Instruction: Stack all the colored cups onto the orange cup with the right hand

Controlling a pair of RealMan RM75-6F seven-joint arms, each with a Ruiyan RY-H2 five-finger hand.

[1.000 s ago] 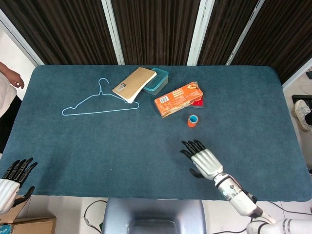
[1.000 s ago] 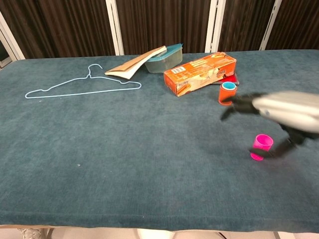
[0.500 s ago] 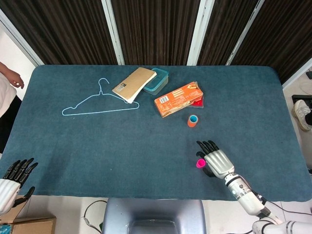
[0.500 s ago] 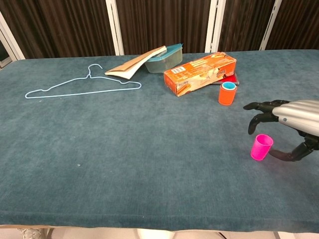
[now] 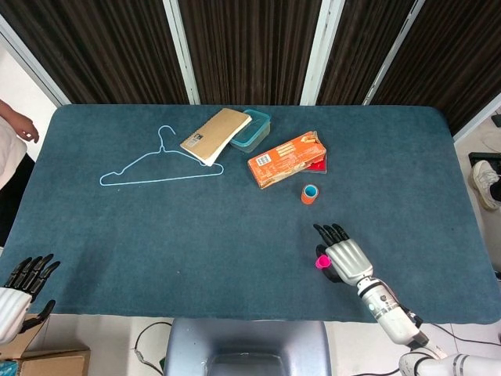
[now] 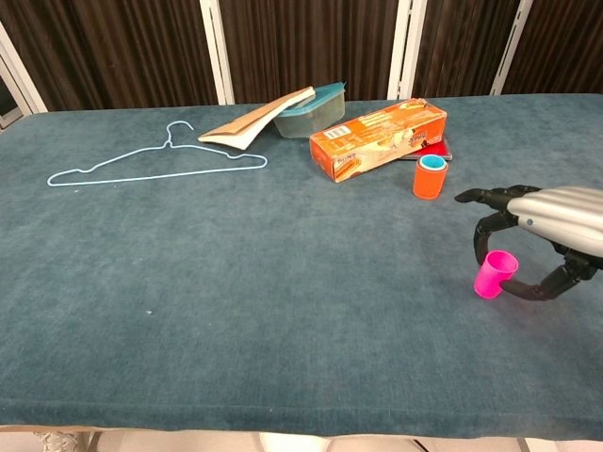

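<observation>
1. The left hand (image 5: pixel 17 290) sits at the near left table edge, off the cloth, fingers loosely spread and holding nothing. It is cut off by the frame and absent from the chest view.
2. The right hand (image 6: pixel 542 235) is curled around the pink cup (image 6: pixel 495 273) near the front right of the table (image 5: pixel 117 235). Fingers arch over the far side and the thumb hooks in from the near side. The cup looks tilted; whether it is firmly pinched or only cradled is hard to tell.
3. Risk: a loose, off-centre hold could let the pink cup slip or tip as it is lifted.
4. From the head view most of the pink cup shows beside the palm, but contact points are hidden.
5. Farther back stands the orange cup (image 6: pixel 430 177), upright, with a blue cup (image 6: pixel 431 163) already nested inside. Coming in tilted could knock this stack over.
6. Just behind it lies the orange box (image 6: pixel 379 139), close enough for the fingers to bump on approach.
</observation>
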